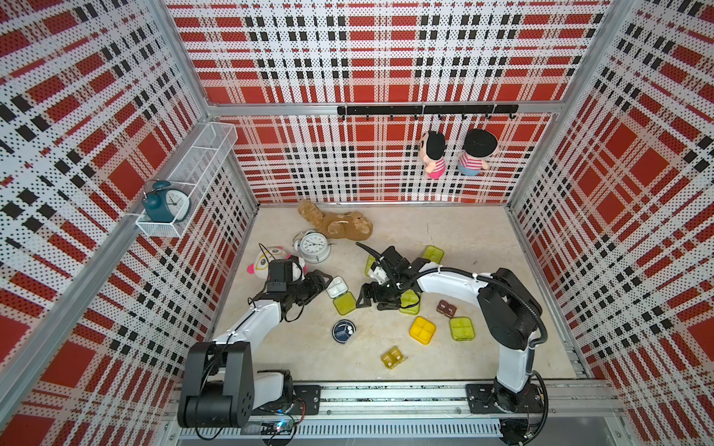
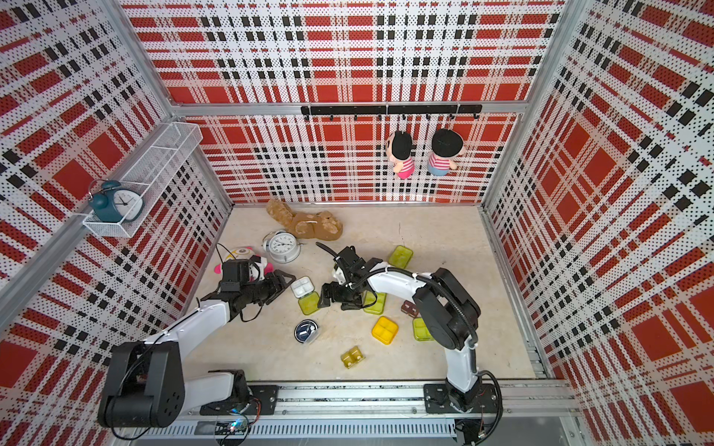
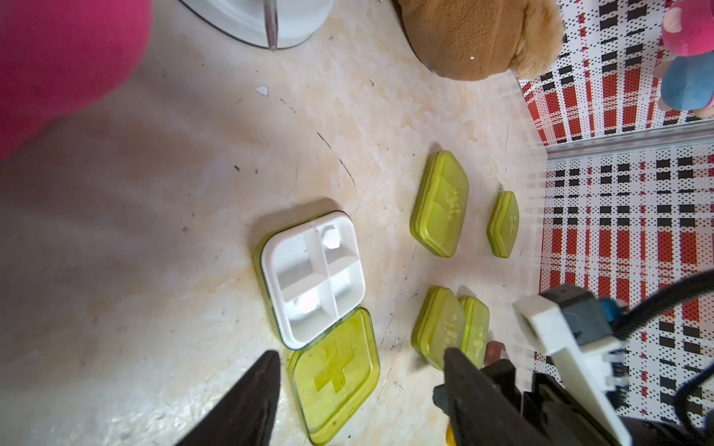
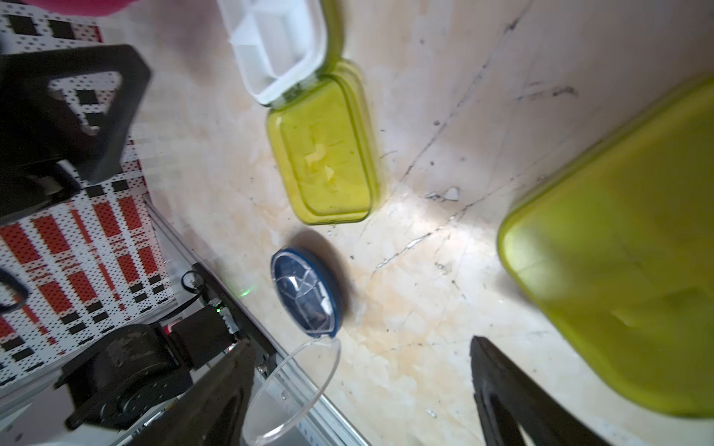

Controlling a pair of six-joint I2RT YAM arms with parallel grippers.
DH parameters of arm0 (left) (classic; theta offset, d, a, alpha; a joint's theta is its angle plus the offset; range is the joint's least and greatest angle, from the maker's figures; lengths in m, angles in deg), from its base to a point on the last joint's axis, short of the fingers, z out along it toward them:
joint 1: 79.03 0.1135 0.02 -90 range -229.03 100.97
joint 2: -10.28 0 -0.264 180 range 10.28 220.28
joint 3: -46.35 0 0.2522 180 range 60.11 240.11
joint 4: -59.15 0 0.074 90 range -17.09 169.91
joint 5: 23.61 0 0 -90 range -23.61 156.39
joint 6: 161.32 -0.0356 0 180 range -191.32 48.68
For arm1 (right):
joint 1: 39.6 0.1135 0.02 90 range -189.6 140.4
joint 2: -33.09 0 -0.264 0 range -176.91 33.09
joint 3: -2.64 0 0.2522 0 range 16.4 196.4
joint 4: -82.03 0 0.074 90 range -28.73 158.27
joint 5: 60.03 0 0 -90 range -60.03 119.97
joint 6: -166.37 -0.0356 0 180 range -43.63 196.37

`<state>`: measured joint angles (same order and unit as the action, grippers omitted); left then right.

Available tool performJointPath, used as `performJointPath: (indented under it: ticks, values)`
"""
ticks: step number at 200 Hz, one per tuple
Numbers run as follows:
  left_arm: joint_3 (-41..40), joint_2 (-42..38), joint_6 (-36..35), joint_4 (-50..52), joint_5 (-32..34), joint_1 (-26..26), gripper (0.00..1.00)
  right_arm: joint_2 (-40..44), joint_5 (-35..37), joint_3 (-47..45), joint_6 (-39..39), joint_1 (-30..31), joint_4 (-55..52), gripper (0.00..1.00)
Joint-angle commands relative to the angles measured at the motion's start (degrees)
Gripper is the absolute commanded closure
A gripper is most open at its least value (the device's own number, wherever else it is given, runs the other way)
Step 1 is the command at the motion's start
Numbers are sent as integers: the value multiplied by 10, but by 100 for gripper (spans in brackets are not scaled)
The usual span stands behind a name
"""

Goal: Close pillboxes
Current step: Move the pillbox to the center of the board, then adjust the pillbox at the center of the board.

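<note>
Open pillbox [image 1: 340, 295] flanked by left tool [image 1: 320, 289], right tool [image 1: 371, 306]; brown plush on floor [image 1: 463, 231] near back wall

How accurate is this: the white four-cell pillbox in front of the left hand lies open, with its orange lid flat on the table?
One detail is wrong: the lid is translucent lime-green, not orange. The left wrist view shows it lying flat on the table, hinged to the open white four-cell pillbox in front of the left hand.

Robot lab test cell: plaid perforated walls [image 1: 386, 58], aluminium frame [image 1: 270, 110], arms [image 1: 255, 320] bolted to base rail [image 1: 386, 401].
</note>
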<state>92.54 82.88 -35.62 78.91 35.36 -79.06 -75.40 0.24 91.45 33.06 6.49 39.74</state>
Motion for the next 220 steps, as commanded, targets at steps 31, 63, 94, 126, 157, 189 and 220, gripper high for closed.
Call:
performJointPath:
  ticks: [31, 63, 94, 126, 157, 189, 220]
  values:
    - [-23, -35, -10, 5, -12, 11, 30, 88, -38, -35, 51, 49, -57, 7]
    - [-24, -38, -9, 5, -16, 14, 30, 123, -56, -63, 34, 87, -60, 7]
    - [-18, -42, -6, 5, -18, 15, 30, 115, -66, -59, 12, 106, -35, 7]
    - [-17, -54, -8, 14, -18, 16, 30, 71, -66, -14, 22, 109, -37, 6]
    - [-21, -64, -20, 30, -23, 21, 29, 32, -68, 29, 33, 109, -41, 6]
    - [-21, -72, -22, 31, -22, 24, 29, -5, -75, 73, 45, 110, -53, 5]
    - [-22, -76, -23, 31, -21, 26, 29, -36, -81, 115, 61, 109, -74, 5]
